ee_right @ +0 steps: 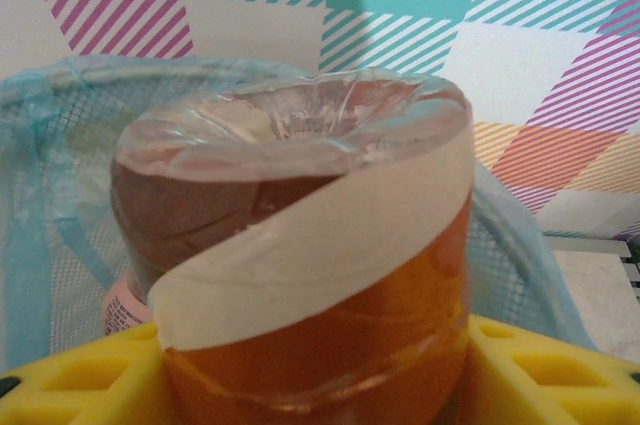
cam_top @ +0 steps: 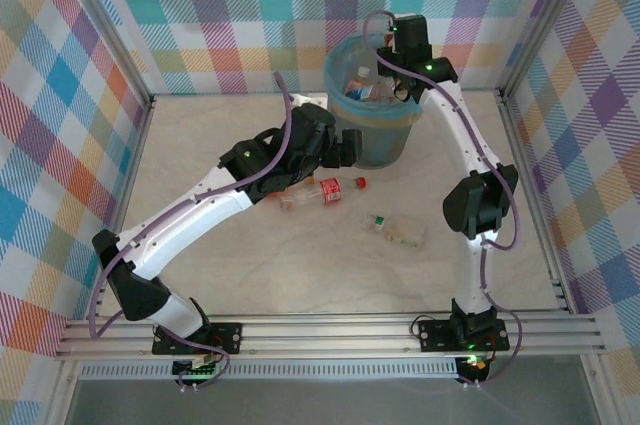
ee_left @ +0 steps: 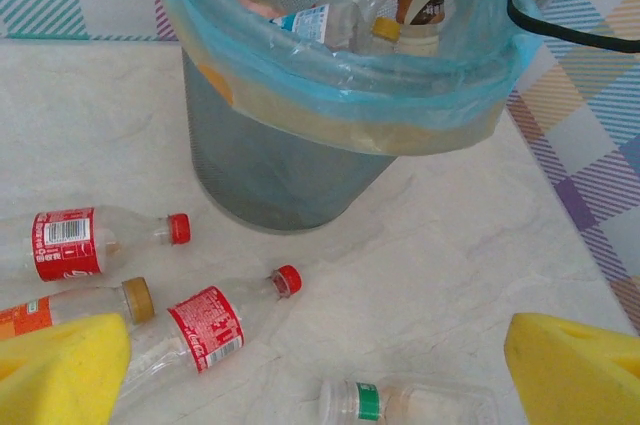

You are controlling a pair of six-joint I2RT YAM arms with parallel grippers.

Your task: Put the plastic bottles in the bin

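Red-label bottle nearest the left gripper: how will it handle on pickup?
The red-label bottle looks empty, so probably light. Lying on its side on the smooth table, it likely rolls if nudged. Thin clear walls may buckle when squeezed.

From above and behind the arm bases, the top view looks steeply down over the whole surface (cam_top: 250,275), with the bin (cam_top: 375,145) at the far side. The left wrist view sits low and near, facing that bin across lying bottles (ee_left: 205,330) — both shared with the top view. The right wrist view is hard against a brown bottle (ee_right: 300,275), facing the checked wall (ee_right: 420,5) over the bin's rim.
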